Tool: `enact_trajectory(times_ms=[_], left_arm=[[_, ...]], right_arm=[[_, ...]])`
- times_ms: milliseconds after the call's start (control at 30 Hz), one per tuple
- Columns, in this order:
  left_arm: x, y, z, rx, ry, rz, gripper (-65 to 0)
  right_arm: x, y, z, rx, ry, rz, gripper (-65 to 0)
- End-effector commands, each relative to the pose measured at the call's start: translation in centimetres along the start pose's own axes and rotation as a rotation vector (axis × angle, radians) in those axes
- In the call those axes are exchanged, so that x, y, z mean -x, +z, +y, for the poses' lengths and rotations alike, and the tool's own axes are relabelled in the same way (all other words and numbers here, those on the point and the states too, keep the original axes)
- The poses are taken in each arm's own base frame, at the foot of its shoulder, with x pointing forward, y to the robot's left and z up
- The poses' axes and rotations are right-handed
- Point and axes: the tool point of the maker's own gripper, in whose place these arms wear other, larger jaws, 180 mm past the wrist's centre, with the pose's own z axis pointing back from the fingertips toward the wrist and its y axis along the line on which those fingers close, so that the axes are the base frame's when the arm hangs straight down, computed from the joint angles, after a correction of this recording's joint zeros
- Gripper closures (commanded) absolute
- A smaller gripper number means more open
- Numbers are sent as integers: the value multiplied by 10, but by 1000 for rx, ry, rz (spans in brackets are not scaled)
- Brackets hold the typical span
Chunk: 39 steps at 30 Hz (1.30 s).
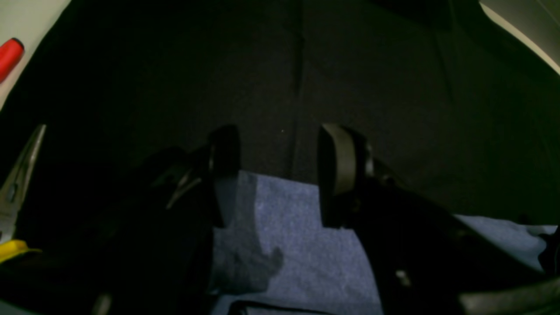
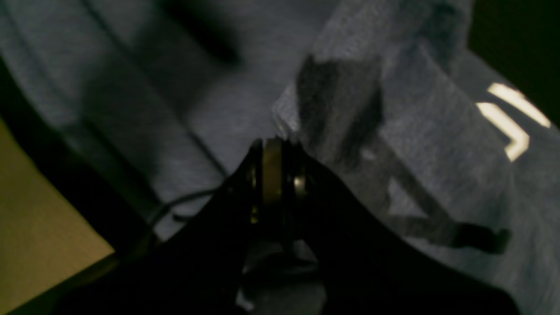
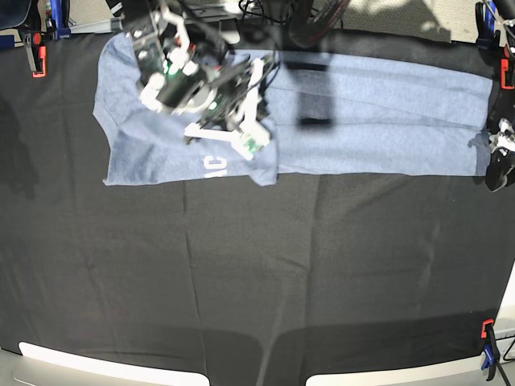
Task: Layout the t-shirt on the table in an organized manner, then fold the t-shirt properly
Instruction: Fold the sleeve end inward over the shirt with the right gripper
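The blue-grey t-shirt [image 3: 378, 112] lies stretched along the far side of the black table [image 3: 257, 273]. White lettering [image 3: 216, 167] shows near its front hem at the left. My right gripper [image 3: 254, 146] is shut on a raised fold of the t-shirt [image 2: 332, 109], with the lettering [image 2: 507, 118] off to its right. My left gripper [image 3: 492, 158] sits at the shirt's right end. In the left wrist view the left gripper [image 1: 280, 153] is open, its fingers [image 1: 337, 166] standing either side of a shirt corner [image 1: 297, 236] lying on the table [image 1: 280, 65].
Red clamps [image 3: 36, 60] [image 3: 505, 72] [image 3: 485, 330] hold the cloth at the table's edges. A red handle [image 1: 8, 57] and a metal clamp with a yellow grip [image 1: 17, 183] sit left of my left gripper. Tan floor [image 2: 35, 227] shows past the table edge.
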Motion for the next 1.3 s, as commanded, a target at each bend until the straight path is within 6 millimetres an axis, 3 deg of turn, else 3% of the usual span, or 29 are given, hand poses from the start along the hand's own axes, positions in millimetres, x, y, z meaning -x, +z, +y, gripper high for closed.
enact_trajectory(times_ms=[0,267,467,600,767,900,1100,1267], left_arm=[[-23,1,-2,20,-28,-61,-266],[-23,1,-2,20,-28,-61,-266],[-23,1,-2,20,-28,-61,-267],[-23,2,-2,20,-28,-61,-267],[-19,3,-1,16,-28,-47,-267],[-13,14,9,-14,-21,-35,-267],[-4,47,37,-108,-1,-25,-267],[16,61,35,-105,57,-7,-267]], right_arm=[[-17,5,2,-3,13,-67,-16],[-15,4,4,-2,0,-49,-23],[-18,5,7,-20,-3,-63,-215],[-32,7,12,-72,4,-111,-226],[-63,17,3,-64,32,-192,-225],[-70,21,-19,9,52,-200,-225],[-59,40,-78,179,-34,-205,-225],[-50,68,-125,292,-144,-266,-225]])
